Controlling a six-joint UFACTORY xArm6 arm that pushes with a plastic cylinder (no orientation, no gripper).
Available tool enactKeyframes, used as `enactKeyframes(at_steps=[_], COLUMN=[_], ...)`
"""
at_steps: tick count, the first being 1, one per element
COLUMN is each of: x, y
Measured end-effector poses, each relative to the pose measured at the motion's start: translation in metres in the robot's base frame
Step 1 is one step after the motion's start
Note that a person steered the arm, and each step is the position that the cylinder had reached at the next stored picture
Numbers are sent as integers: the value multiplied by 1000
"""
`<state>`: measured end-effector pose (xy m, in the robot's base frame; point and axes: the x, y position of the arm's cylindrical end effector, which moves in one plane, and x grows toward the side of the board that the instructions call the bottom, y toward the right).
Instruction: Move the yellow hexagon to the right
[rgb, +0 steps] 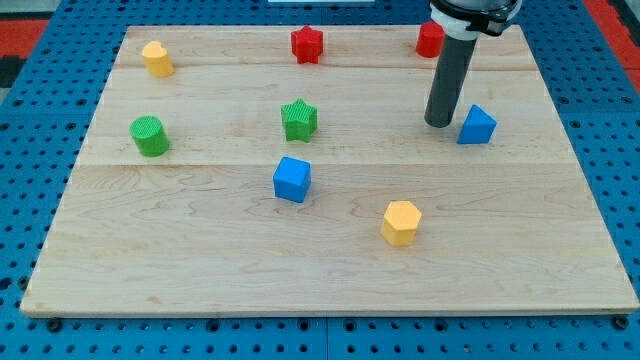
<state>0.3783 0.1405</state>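
Yellow hexagon sits low on the wooden board, right of centre toward the view's bottom, with bare wood on its right side. Your rod carries nothing: my tip rests well apart from it, up toward the view's top right, just beside the blue block. Judging from this, the push has not begun. You would need to bring the tip down to the hexagon's left face, steering clear of the blue cube.
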Motion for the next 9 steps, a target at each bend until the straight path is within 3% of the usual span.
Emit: enactKeyframes(at_steps=[1, 3, 4, 7, 9], x=[0, 2, 28, 120, 124], y=[0, -58, -87, -57, -116])
